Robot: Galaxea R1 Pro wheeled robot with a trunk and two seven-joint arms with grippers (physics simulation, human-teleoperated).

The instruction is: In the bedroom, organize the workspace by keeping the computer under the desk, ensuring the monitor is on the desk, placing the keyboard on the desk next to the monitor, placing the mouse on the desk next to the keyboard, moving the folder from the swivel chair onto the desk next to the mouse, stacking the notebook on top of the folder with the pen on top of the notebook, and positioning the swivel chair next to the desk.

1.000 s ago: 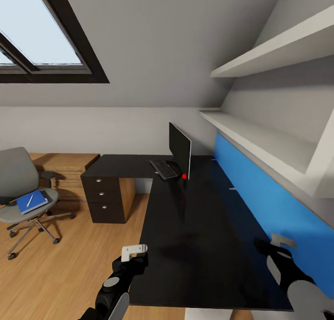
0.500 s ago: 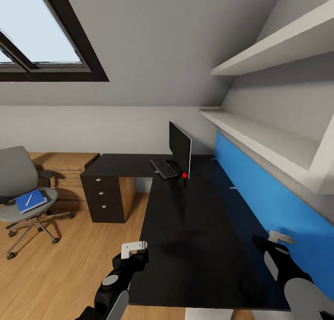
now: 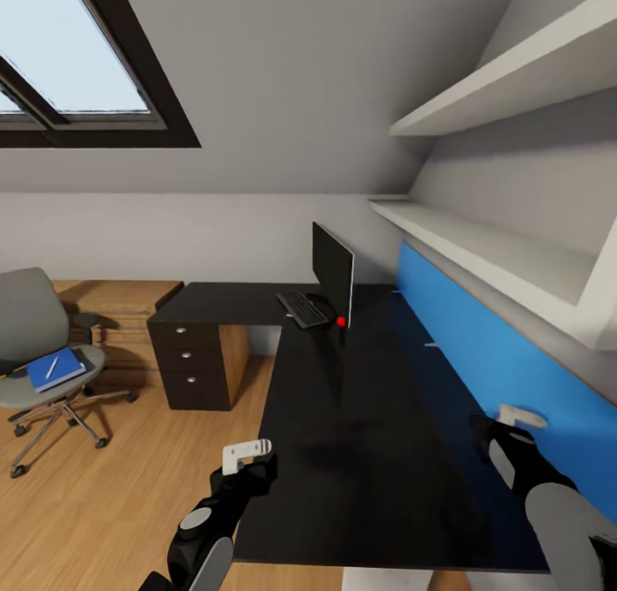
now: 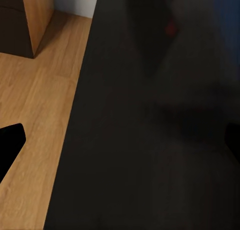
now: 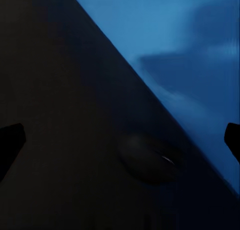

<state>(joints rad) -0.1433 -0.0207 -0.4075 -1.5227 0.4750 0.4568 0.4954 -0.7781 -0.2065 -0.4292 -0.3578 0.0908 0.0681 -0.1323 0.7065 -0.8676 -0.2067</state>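
The black L-shaped desk (image 3: pixel 368 420) stretches ahead of me. At its far corner the monitor (image 3: pixel 332 272) stands edge-on, with the keyboard (image 3: pixel 302 310) just left of it and a small red light (image 3: pixel 341 322) at its base. A dark rounded mouse (image 5: pixel 150 157) lies on the desk by the blue panel, in front of my open right gripper (image 3: pixel 514 420). My left gripper (image 3: pixel 245 456) hangs open over the desk's near left edge. Far left, the grey swivel chair (image 3: pixel 30 317) carries the blue notebook (image 3: pixel 56 370) with the pen (image 3: pixel 51 367) on it, and the folder (image 3: pixel 83 360) underneath.
A blue back panel (image 3: pixel 488 351) runs along the desk's right side under white wall shelves (image 3: pixel 480 248). A dark drawer unit (image 3: pixel 195 364) stands beneath the desk's far left wing, beside a wooden chest (image 3: pixel 120 304). Wood floor (image 3: pixel 111 488) lies between me and the chair.
The whole view has shifted slightly, so the camera moved. My right gripper has moved a little farther forward over the desk. Both grippers stay open.
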